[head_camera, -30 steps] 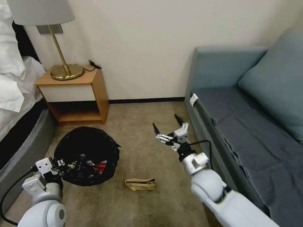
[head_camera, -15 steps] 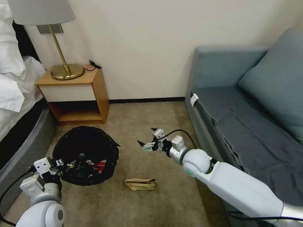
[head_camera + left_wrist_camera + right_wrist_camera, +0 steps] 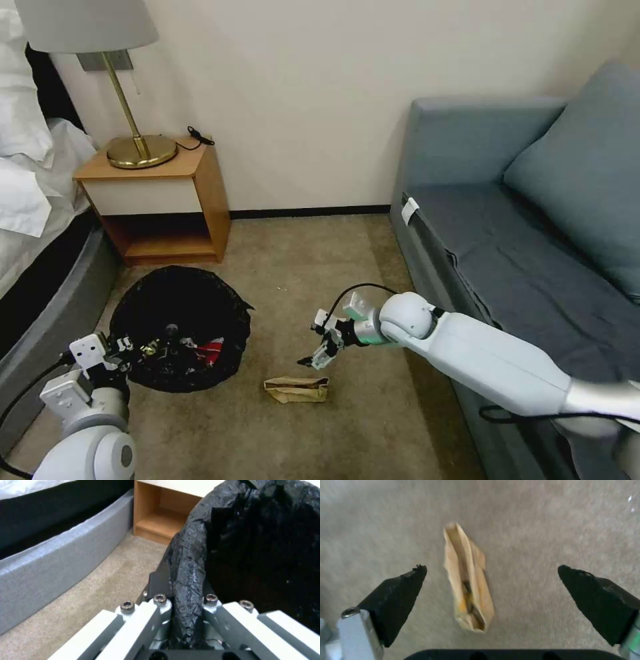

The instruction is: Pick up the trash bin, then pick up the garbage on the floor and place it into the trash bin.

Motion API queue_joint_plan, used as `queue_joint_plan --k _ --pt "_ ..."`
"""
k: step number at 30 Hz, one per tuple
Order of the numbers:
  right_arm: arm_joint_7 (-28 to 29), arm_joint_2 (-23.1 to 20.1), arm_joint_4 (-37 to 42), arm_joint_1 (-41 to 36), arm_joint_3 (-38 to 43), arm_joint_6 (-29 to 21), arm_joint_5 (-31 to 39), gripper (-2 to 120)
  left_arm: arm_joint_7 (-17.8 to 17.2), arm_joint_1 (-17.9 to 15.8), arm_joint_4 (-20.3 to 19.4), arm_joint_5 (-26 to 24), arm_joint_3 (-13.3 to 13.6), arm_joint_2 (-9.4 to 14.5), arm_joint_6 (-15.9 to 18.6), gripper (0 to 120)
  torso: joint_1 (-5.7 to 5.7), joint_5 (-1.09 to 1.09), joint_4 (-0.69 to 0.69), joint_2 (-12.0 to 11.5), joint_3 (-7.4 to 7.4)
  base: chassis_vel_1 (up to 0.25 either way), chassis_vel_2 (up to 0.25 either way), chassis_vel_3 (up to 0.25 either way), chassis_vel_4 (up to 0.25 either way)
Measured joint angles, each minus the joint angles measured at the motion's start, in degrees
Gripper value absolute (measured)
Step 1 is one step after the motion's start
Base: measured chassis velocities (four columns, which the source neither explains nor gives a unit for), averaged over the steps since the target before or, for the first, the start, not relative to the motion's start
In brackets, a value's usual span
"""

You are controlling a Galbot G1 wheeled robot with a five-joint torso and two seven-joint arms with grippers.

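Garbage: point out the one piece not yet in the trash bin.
The crumpled brown paper bag lies alone on the carpet under the open right gripper. The red-and-white packet sits inside the trash bin, its bag rim held by the left gripper.

Black-lined trash bin (image 3: 181, 327) holds litter; crumpled brown paper bag (image 3: 297, 389) on carpet beside.

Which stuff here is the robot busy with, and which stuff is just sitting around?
Busy with:
- trash bin, its black bag rim pinched by the left pincer
- brown paper bag on the carpet
- right pincer, open above the paper bag

Just sitting around:
- lamp
- nightstand
- sofa
- bed
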Motion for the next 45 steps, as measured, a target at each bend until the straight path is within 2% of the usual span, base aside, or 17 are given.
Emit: queue_joint_plan --k 5,13,18,26,34,45 --pt "0.3 3.56 -6.45 2.59 -6.13 3.71 -1.69 100 0.11 -0.16 0.39 -0.11 -0.42 0.05 -0.05 4 0.0 -0.01 0.0 0.0 0.0 0.0 0.0 0.0 0.0" --pt "0.66 9.63 -16.11 2.83 -9.0 7.15 -4.23 100 0.12 -0.42 0.54 -0.21 -0.4 0.12 0.16 4 0.0 -0.01 0.02 0.0 0.0 0.0 0.0 0.0 0.0" --pt "0.63 10.63 -18.63 2.24 -9.21 8.58 -4.75 100 0.08 -0.51 0.55 -0.25 -0.42 0.17 0.25 4 0.0 -0.01 0.01 0.0 0.0 0.0 0.0 0.0 0.0" --pt "2.39 9.82 -17.42 0.12 -11.18 8.75 -2.57 100 0.07 -0.41 0.98 -0.25 -0.56 0.11 0.25 4 0.0 0.0 -0.01 0.0 0.0 0.0 0.0 0.0 0.0" --pt "4.77 11.16 -18.2 -1.09 -12.78 9.63 -1.79 100 0.07 -0.07 0.27 -0.06 -0.56 -0.23 0.26 4 0.0 -0.01 0.0 0.0 0.0 0.0 0.0 0.0 0.0" --pt "8.29 13.95 -23.88 -1.54 -14.15 13.01 -2.07 100 0.06 -0.28 0.05 -0.07 -0.45 -0.28 0.26 4 0.0 0.0 0.0 0.0 0.0 0.0 0.0 0.0 0.0"
